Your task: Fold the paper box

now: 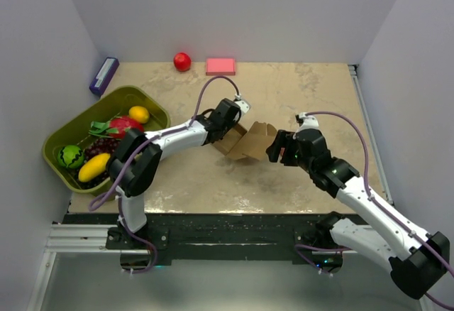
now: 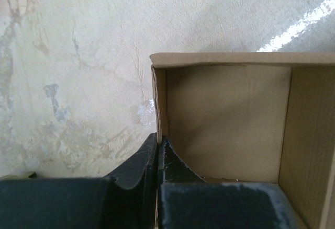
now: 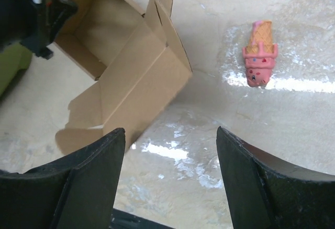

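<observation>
Left wrist view shows the paper box, a half-erected brown carton tilted on the table, with one side wall clenched in the left gripper, probably to steady it for flap work. Just beside the box, the right gripper hovers spread wide, holding nothing. An ice-cream toy lies near the box. No print or label is visible anywhere.

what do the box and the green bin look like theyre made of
The box: thin brown cardboard, matte, going by the faint ribbing on its inner walls and the creased fold lines. The bin: probably moulded plastic, olive and smooth with a rounded rim, though it is too small here to be sure.
</observation>
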`<state>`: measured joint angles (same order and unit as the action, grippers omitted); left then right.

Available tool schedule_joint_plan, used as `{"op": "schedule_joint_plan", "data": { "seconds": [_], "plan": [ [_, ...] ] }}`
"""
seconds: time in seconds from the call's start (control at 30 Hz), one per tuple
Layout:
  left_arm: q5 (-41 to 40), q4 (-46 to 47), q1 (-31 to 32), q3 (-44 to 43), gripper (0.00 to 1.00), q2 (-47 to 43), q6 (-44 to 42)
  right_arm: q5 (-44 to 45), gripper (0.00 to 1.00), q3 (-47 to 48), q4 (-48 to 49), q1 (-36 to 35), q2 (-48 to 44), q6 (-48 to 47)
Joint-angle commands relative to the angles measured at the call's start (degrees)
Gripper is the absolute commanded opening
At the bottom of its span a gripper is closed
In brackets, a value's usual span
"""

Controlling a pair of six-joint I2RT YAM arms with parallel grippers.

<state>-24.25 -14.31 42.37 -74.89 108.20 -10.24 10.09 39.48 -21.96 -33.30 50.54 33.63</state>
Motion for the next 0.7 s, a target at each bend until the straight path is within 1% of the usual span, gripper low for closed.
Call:
{"op": "schedule_joint_plan", "data": {
  "seconds": [0.0, 0.17, 0.37, 0.47, 0.6, 0.63, 0.67],
  "plan": [
    [5.7, -0.63, -1.67, -2.89, 0.01, -0.1, 3.56, -2.26, 0.73, 5.6, -2.56, 0.08, 0.34, 1.09],
    [6.67, -1.51, -2.29, -3.24, 0.01, -0.01, 4.26, -2.79, 0.73, 7.36, -2.39, 0.16, 2.71, 4.24],
    [7.11, -1.95, -2.29, -2.98, 0.0, -0.36, 4.61, -6.48, 0.73, 5.61, 5.77, 0.16, 3.16, 9.25],
    [7.02, -2.31, -2.29, -2.89, 0.0, -0.62, 4.7, -5.96, 0.72, 5.52, 7.8, 0.16, 5.09, 9.62],
    [6.94, -2.31, -2.29, -2.54, 0.0, -1.41, 4.79, -7.0, 0.61, 6.22, 7.98, 0.16, 9.12, 8.39],
    [6.85, -2.31, -2.29, -2.45, 0.0, -1.59, 4.88, -7.36, 0.55, 6.31, 7.89, 0.16, 9.83, 8.38],
    [6.93, -2.31, -2.38, -2.36, 0.0, -1.77, 4.88, -7.71, 0.51, 6.22, 7.89, 0.16, 10.79, 8.3]
  ]
}}
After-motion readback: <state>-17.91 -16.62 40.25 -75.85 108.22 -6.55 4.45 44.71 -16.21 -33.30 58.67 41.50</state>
